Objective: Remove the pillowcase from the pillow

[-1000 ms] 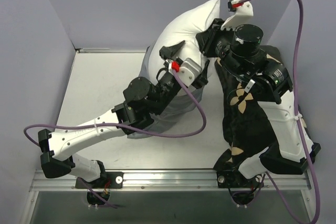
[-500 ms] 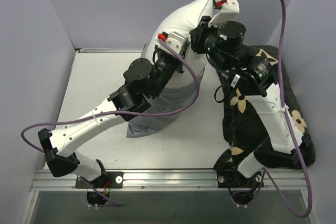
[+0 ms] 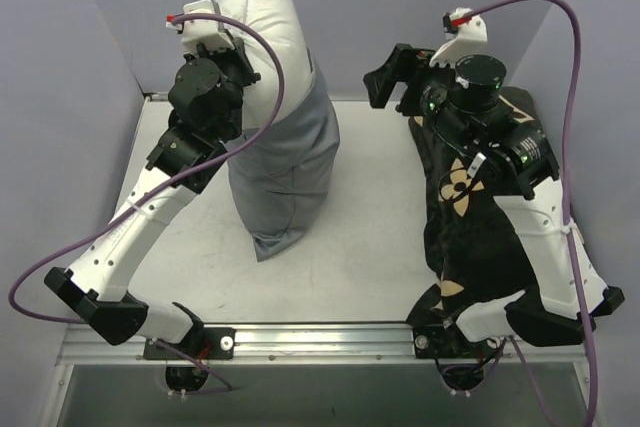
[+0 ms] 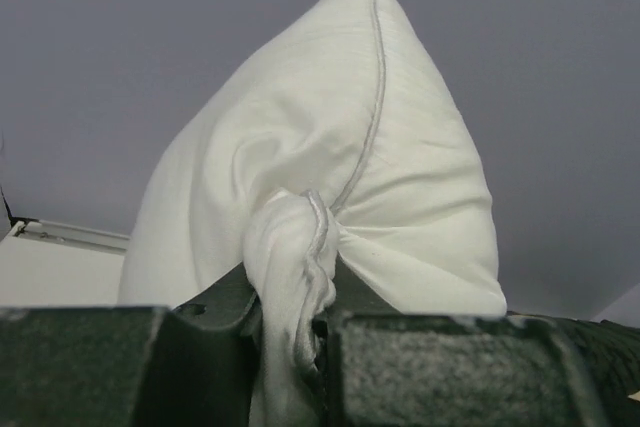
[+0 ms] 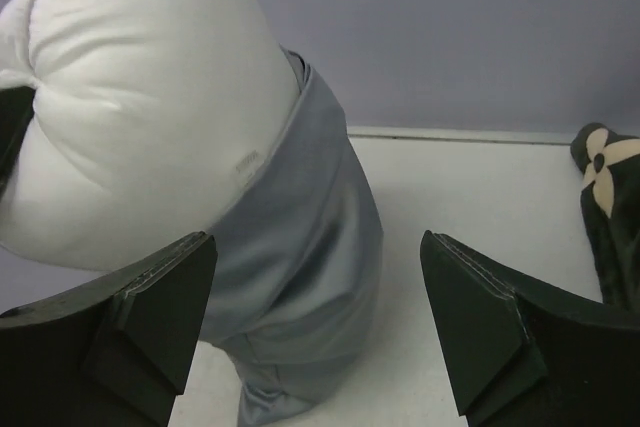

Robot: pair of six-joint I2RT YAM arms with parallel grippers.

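The white pillow (image 3: pixel 262 2) stands upright, lifted at the back of the table. Its top half is bare; the grey pillowcase (image 3: pixel 290 162) sheathes its lower half down to the table top. My left gripper (image 3: pixel 243 59) is raised at the pillow's left side. In the left wrist view it (image 4: pixel 295 337) is shut on a bunched fold of the pillow (image 4: pixel 340 147). My right gripper (image 3: pixel 392 85) hangs open to the right, apart from the pillow. The right wrist view shows it (image 5: pixel 315 297) open, with the pillow (image 5: pixel 140 97) and pillowcase (image 5: pixel 300 267) beyond its fingers.
A black plush cushion with tan flowers (image 3: pixel 470 212) lies along the right side under the right arm; its corner shows again as a cushion edge (image 5: pixel 610 197). Grey walls close in the table (image 3: pixel 190 157) on the left, back and right.
The left gripper shut on the pillow and swung it up and to the left, so it now hangs upright. The right gripper opened, let go and stayed about where it was.
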